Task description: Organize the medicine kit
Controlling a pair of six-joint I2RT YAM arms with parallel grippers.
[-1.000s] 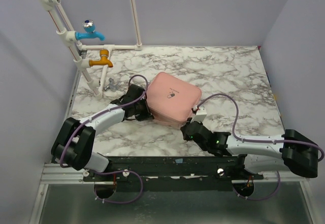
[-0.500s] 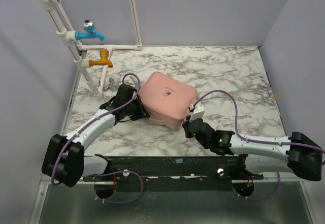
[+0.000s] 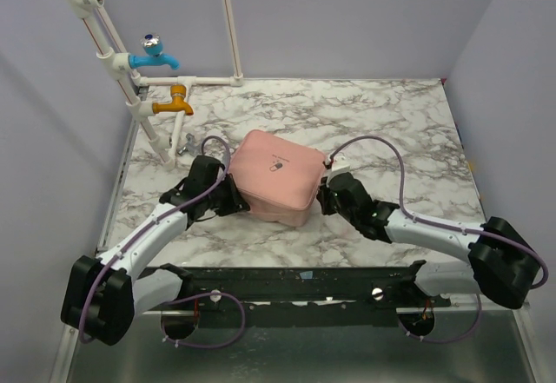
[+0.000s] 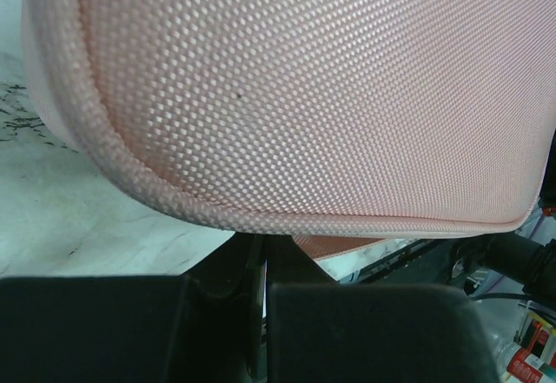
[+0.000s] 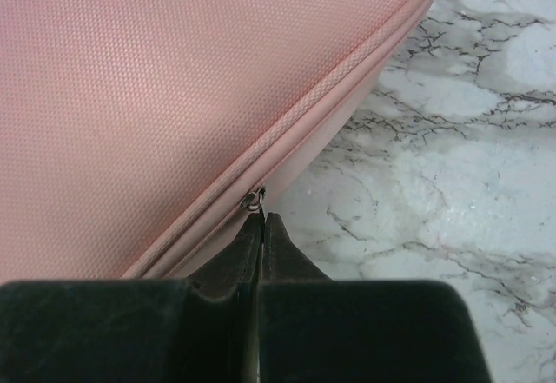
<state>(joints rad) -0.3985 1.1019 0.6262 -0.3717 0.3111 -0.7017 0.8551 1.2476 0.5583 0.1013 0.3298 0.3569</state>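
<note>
Pale pink woven fabric fills both wrist views: the medicine kit (image 3: 276,177), a soft rectangular zip case with rounded corners, lies closed on the white, grey-veined marble table (image 3: 391,122), a little left of its middle. We see both arms stretched low and forward, angling inward so that they flank the case. The left gripper (image 3: 233,194) meets its left side, jaws pressed together and tucked beneath the overhanging piped edge. The right gripper (image 3: 327,194) meets the right side, jaws likewise closed, tips touching the small metal zip ring (image 5: 253,198); we cannot tell whether the ring is pinched. Against a second ago, the case has turned and slid slightly left, the left arm has straightened with its black elbow block dropped toward the near-left corner, and the right gripper has gone from the near right corner up along the right side.
</note>
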